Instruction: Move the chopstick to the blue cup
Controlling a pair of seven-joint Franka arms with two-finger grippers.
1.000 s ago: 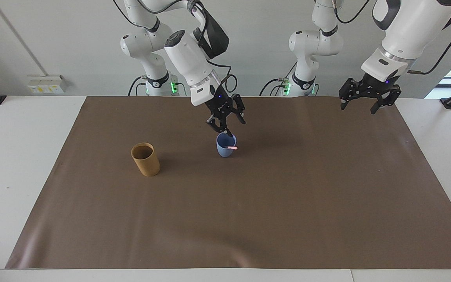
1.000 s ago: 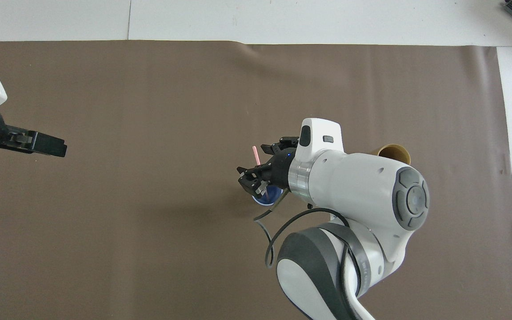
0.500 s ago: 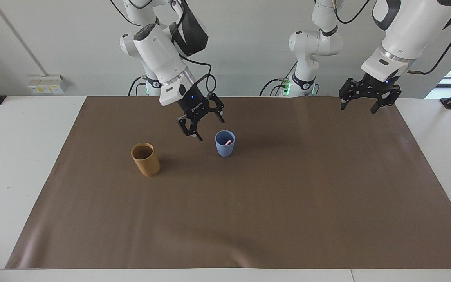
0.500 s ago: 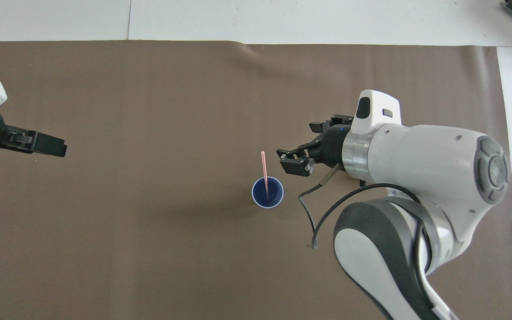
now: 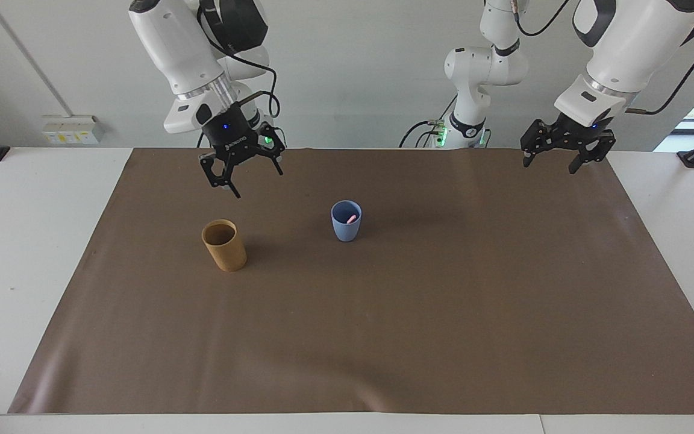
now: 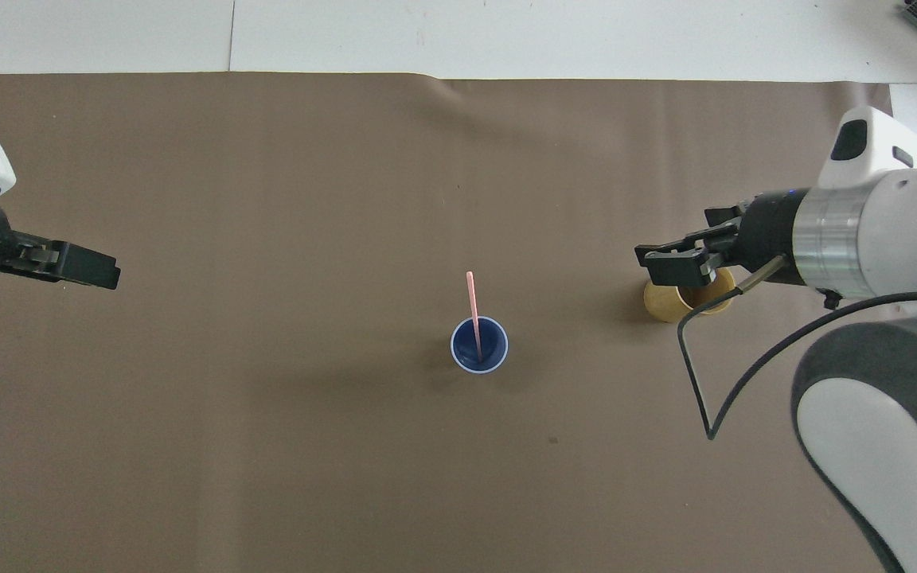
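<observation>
Facing view: thin pale-pink chopstick (image 5: 352, 218) stands in small light-blue matte cup (image 5: 346, 221); right gripper (image 5: 242, 175) and left gripper (image 5: 559, 161) hang spread wide, holding nothing; gripper lettering unreadable.

White lettering on right pincer (image 5: 243, 175) body, too small to read

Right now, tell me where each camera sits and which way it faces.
Facing view: high across the table, looking at the robots; both arms show, cut off at the top, the open right gripper up over the brown mat near the tan cup, the open left gripper waiting over the mat's edge.
Overhead view: high above the robots' end, looking forward and steeply down; the right gripper covers the tan cup, the left gripper shows at the edge.
Shared: the blue cup holding the pink chopstick.
</observation>
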